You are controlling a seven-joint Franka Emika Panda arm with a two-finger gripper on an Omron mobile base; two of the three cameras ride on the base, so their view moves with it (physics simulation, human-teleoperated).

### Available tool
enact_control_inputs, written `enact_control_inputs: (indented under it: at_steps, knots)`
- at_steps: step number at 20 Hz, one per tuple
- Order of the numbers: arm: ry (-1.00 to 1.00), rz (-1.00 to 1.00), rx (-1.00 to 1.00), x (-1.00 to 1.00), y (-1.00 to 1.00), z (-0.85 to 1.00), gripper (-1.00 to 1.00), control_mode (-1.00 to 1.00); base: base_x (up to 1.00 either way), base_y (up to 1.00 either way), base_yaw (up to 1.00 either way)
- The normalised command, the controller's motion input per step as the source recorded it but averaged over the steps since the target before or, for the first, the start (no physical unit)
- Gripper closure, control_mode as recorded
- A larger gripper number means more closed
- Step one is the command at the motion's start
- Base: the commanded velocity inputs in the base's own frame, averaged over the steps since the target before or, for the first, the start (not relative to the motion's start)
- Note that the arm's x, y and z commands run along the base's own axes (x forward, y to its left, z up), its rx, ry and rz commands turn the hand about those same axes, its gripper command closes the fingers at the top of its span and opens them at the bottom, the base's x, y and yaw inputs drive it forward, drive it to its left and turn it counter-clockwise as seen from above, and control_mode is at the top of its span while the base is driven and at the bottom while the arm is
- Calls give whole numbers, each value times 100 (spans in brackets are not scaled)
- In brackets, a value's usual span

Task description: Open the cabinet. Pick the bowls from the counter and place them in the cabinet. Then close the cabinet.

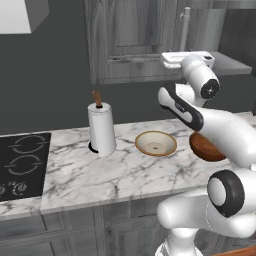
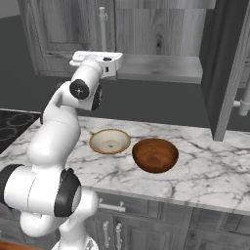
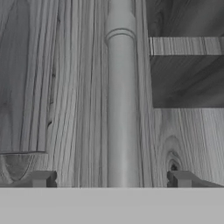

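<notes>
My gripper [image 3: 111, 178]: raised up at the cabinet front, fingers spread wide apart, nothing between them that I am clamped on. One fingertip [image 3: 41, 178] sits to one side of the bar handle and the other on the far side.
Bar handle [image 3: 120, 109]: straight ahead of my hand, running up between my two fingertips; I can't tell whether either tip touches it.
Cabinet [image 1: 130, 37]: its left door [image 2: 63, 34] is right in front of my hand and looks closed, the grain close up in my hand view. The right door [image 2: 227, 68] stands swung out, well off to my right.
Shelf [image 2: 161, 66]: grey, bare where I see it, just to the right of my hand and about level with it.
Cream bowl [image 2: 110, 141]: shallow, tan rim, upright on the counter, well below my hand.
Reddish-brown bowl [image 2: 155, 155]: deeper, glossy, upright, just beside the cream bowl on its right, also well below me; whether the two rims touch I can't tell.
Counter [image 1: 95, 175]: white marble, below my hand, carrying both bowls.
Paper towel roll [image 1: 101, 129]: upright on the counter, down and to the left of my hand, near the cream bowl.
Cooktop [image 1: 22, 165]: black, far down to my left, set in the counter.
</notes>
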Motion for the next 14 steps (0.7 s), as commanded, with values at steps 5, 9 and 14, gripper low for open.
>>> enact_control_inputs:
  at_steps: [5,9,14]
  knots:
    - [0,0,0,22,-11,0,-100,-100,0,0,0]
    - [0,0,0,23,-11,-1,-100,-100,0,0,0]
    - [0,0,0,15,-6,-4,100,-100,0,0,0]
